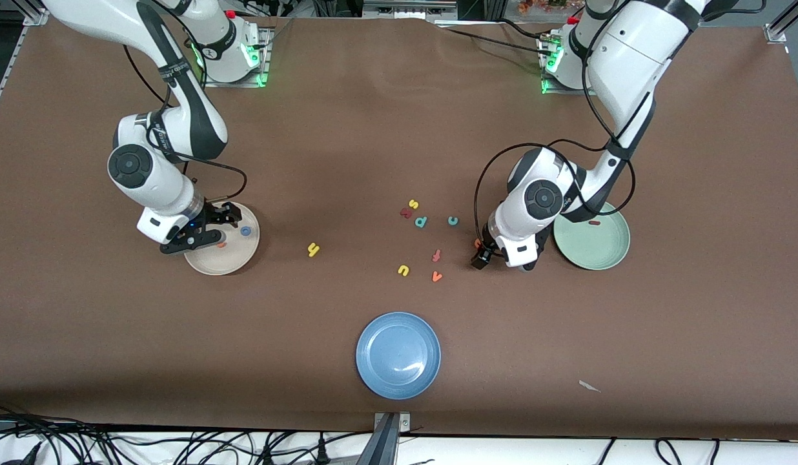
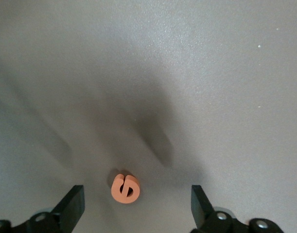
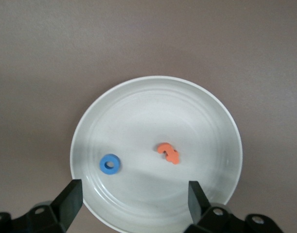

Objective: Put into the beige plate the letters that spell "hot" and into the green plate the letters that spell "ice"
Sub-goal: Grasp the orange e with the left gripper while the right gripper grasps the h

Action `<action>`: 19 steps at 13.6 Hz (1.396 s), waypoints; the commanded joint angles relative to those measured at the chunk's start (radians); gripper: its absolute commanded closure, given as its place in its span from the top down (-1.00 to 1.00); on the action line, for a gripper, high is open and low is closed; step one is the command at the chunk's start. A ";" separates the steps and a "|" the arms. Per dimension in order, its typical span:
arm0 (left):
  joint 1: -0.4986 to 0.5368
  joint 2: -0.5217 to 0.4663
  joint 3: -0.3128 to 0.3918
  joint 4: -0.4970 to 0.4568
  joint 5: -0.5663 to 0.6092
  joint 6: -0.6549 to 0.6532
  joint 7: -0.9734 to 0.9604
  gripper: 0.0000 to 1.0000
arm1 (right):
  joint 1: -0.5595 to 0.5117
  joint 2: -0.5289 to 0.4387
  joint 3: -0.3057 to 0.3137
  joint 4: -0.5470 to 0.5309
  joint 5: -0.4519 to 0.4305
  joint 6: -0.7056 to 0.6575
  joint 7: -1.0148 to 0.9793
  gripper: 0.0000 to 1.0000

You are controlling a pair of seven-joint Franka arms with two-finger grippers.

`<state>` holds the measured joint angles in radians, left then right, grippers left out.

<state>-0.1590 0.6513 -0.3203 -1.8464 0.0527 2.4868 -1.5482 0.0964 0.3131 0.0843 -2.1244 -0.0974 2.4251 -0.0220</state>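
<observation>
Low in the frame's centre sits the blue plate (image 1: 398, 354). Above it, the yellow h (image 1: 314, 249) and teal c (image 1: 452, 221) wait on the surface (image 1: 347, 129). Mid-right, the left claw (image 2: 137, 206) gapes over the orange e (image 2: 125, 188), ready to pinch, beside the green plate (image 1: 596, 248) holding the red i (image 1: 594, 223). Mid-left, the right claw (image 3: 133, 201) hangs spread and empty over the beige plate (image 3: 221, 121), where the blue o (image 3: 110, 164) and orange t (image 3: 168, 153) lie.

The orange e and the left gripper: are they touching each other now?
Apart. In the left wrist view the orange e lies on the table between the open fingers of the left gripper, with bare table on both sides.
</observation>
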 commanded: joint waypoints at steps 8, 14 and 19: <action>-0.011 0.093 0.007 0.050 0.141 -0.006 -0.061 0.98 | 0.178 0.151 0.026 0.173 0.007 0.040 0.312 0.92; -0.011 0.087 0.004 0.050 0.138 -0.016 -0.059 0.04 | 0.235 0.218 0.026 0.181 0.001 0.153 0.456 0.91; -0.016 0.080 0.004 0.049 0.138 -0.026 -0.059 -0.42 | 0.256 0.265 0.026 0.182 0.001 0.241 0.508 0.88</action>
<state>-0.1680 0.7167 -0.3196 -1.8102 0.1547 2.4830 -1.5838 0.3347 0.5485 0.1145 -1.9683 -0.0970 2.6355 0.4444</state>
